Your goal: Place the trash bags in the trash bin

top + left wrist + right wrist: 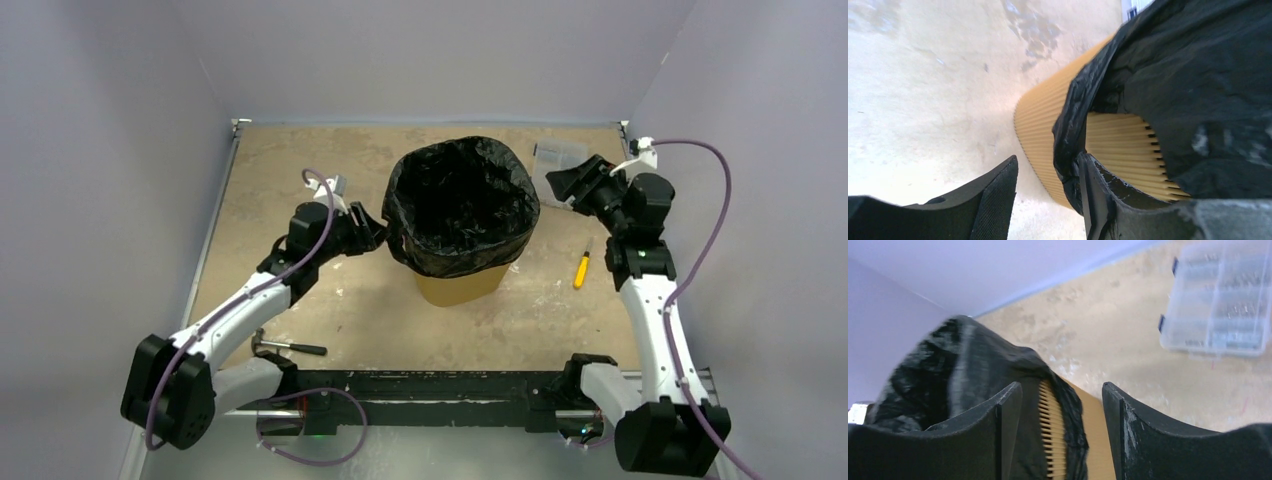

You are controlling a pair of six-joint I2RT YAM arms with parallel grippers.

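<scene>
The orange-yellow trash bin [460, 285] stands mid-table. The black trash bag [460, 200] lines it, its top folded down over the rim. My left gripper [372, 235] is at the bin's left side and stands open. In the left wrist view the bag's hem [1073, 130] lies against one finger [1098, 200], while the other finger [993, 200] stands apart. My right gripper [555, 185] is at the bin's back right. In the right wrist view it [1060, 410] is open, and the hem [1070, 410] and the bin wall [1095, 440] are beyond its jaws.
A clear plastic box [560, 155] lies at the back right, just behind my right gripper, and shows in the right wrist view as the box [1218, 295]. A yellow screwdriver [581, 270] lies right of the bin. A hammer [285, 346] lies near the left arm's base.
</scene>
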